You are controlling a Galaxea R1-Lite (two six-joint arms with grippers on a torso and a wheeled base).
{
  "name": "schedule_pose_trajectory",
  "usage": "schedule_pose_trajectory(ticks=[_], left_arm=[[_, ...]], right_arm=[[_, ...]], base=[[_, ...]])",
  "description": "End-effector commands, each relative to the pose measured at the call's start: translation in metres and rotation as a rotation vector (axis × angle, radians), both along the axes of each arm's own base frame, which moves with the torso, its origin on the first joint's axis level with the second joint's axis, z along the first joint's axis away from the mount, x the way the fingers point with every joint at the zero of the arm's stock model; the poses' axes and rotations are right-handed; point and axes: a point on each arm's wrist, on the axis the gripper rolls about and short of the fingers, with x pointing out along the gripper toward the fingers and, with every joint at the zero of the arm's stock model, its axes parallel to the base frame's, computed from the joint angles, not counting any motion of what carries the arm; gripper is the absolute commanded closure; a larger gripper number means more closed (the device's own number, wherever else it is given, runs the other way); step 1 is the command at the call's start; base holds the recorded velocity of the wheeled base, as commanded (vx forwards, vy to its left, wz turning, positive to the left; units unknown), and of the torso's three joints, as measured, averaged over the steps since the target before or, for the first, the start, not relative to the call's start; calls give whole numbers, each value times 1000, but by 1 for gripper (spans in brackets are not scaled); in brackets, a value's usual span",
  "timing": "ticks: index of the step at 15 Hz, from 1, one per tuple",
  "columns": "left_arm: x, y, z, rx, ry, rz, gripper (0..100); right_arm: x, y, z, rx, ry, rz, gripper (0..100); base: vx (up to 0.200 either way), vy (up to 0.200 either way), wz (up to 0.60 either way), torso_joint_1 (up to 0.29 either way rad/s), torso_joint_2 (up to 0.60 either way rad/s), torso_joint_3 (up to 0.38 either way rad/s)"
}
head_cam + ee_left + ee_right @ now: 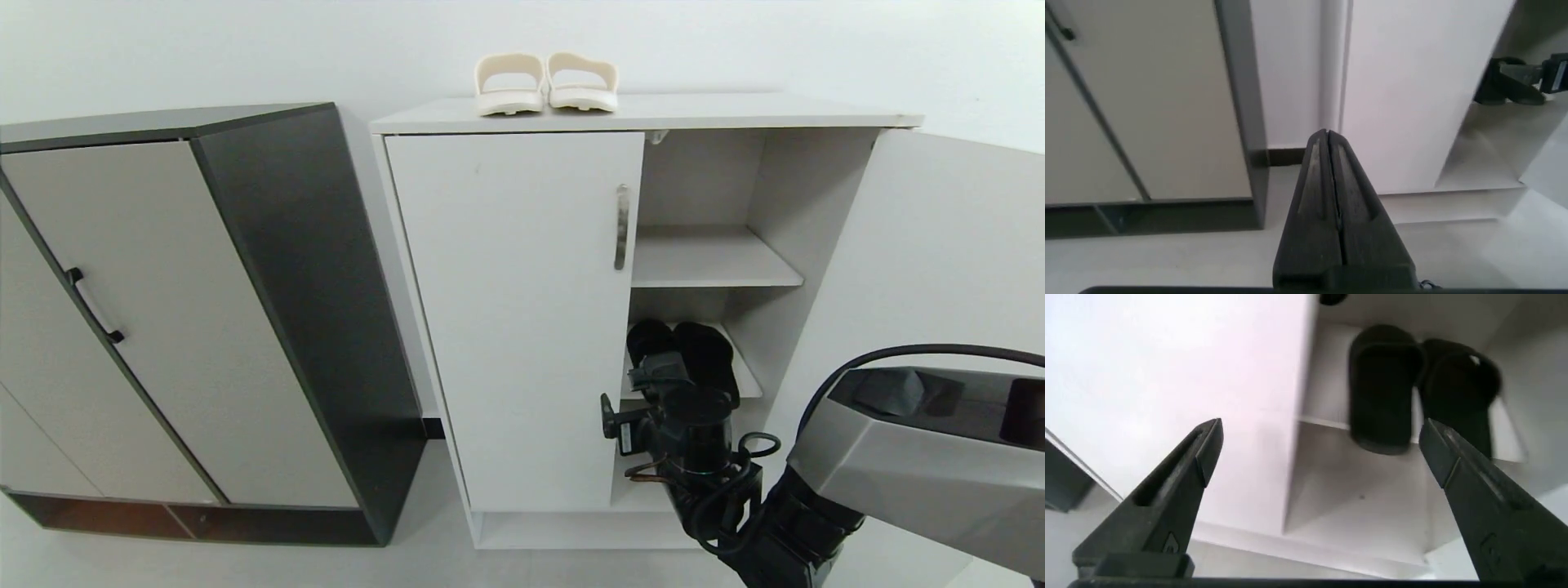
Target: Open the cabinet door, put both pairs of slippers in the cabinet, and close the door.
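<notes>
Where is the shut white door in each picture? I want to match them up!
Head view: the shut white door is in the middle, between the dark cabinet and the open shelves.
Left wrist view: the door stands beyond the left tool, beside the open side.
Right wrist view: the door is the big white face next to the black slippers.
Shared landmark: the right tool, by the door's free edge.
</notes>
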Motion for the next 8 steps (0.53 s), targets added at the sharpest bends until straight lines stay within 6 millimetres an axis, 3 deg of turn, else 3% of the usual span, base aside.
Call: schedule_pose_trajectory(ticks=[1, 2, 8], left_arm=[[0, 0, 0, -2, 1, 0, 100], [0, 0, 0, -5, 1, 0, 100], [0, 0, 0, -5, 1, 2, 100]], right_arm=[[-1, 0, -3, -5, 6, 2, 0], [-1, 0, -3, -5, 6, 2, 0], [-1, -1, -1, 2, -5, 0, 0]], base=[[0, 200, 0, 7, 2, 2], [0, 200, 0, 7, 2, 2], [0, 0, 0, 0, 0, 0]])
